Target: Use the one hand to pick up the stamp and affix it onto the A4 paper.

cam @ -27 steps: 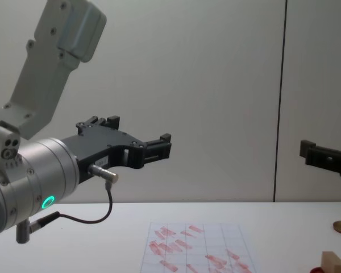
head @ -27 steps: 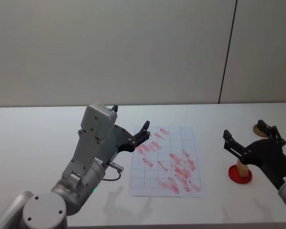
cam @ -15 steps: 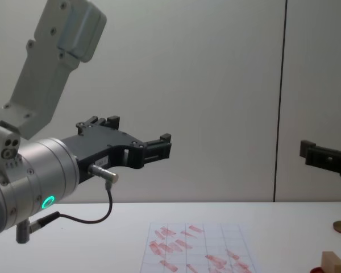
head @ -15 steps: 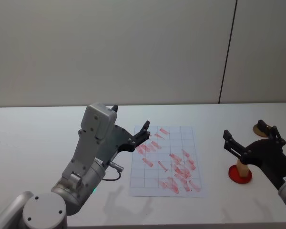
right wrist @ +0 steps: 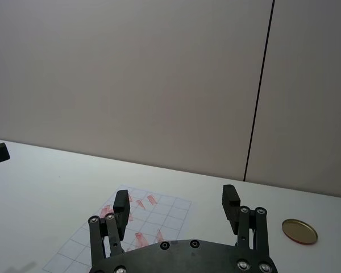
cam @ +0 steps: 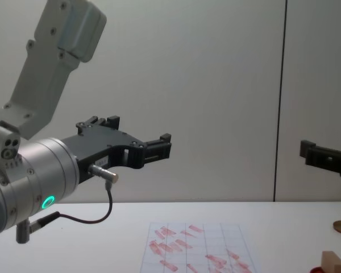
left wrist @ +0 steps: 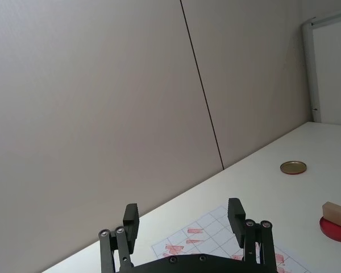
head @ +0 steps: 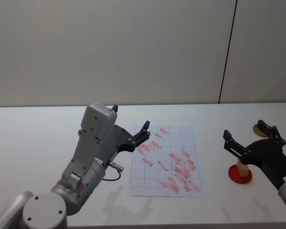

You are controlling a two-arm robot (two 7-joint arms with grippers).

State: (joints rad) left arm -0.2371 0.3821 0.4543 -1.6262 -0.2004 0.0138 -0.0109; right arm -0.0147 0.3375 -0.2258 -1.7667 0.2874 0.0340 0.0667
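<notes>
The stamp (head: pixel 241 167), a small tan wooden block, stands on a red round dish (head: pixel 240 176) at the table's right; it also shows as the stamp (left wrist: pixel 336 214) and the stamp (cam: pixel 333 261). My right gripper (head: pixel 245 130), on the arm with the blue light, hovers open high above the table, its jaws wide apart with nothing between them. The A4 paper (head: pixel 148 181), gridded and dotted with red marks, lies mid-table. My left gripper (head: pixel 131 118) hangs open over the sheet's left edge, well above the table.
A gold disc (head: pixel 259 129) lies behind the red dish, near the table's far right. The bulky left arm (cam: pixel 34 170) with a green light takes up the left foreground. A plain wall stands behind the table.
</notes>
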